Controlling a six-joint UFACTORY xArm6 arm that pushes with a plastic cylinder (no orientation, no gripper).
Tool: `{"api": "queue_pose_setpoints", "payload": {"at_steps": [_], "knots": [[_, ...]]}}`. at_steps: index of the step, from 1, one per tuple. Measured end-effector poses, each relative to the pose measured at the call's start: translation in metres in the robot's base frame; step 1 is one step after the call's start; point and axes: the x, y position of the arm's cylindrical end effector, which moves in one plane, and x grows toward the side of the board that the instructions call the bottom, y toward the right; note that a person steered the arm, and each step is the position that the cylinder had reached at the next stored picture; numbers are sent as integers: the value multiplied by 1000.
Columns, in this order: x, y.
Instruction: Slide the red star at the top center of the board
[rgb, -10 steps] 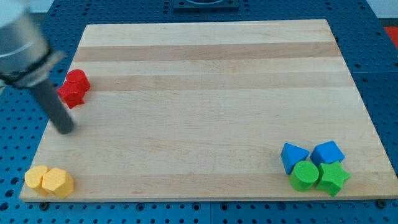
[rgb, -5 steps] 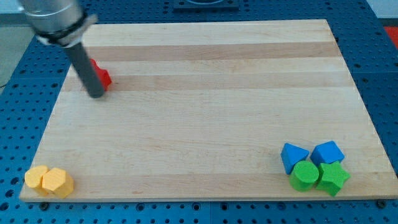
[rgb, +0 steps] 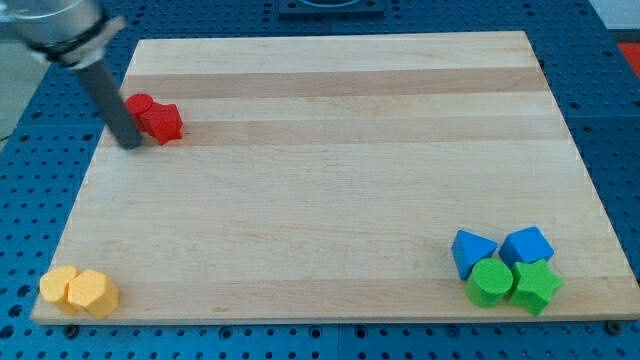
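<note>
My tip (rgb: 130, 145) now just left of the red star (rgb: 159, 122), star uncovered, nudged slightly right, no fingers on the rod.

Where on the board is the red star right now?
The red star sits near the board's upper-left corner in the camera view, touching another red block on its upper-left. My tip is just to its lower-left.

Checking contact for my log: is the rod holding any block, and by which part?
Nothing is held. My tip sits at the view's-left side of the red blocks; contact cannot be told.
</note>
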Motion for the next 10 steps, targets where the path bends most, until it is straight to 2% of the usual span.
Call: {"api": "queue_pose_setpoints", "payload": {"at_steps": [1,2,3,4,5,6,7,8,9,10], "knots": [[-22,75],[-15,89],[14,40],[0,-2],[-40,4],[-74,62],[-91,131],[-86,109],[-53,60],[-18,58]]}}
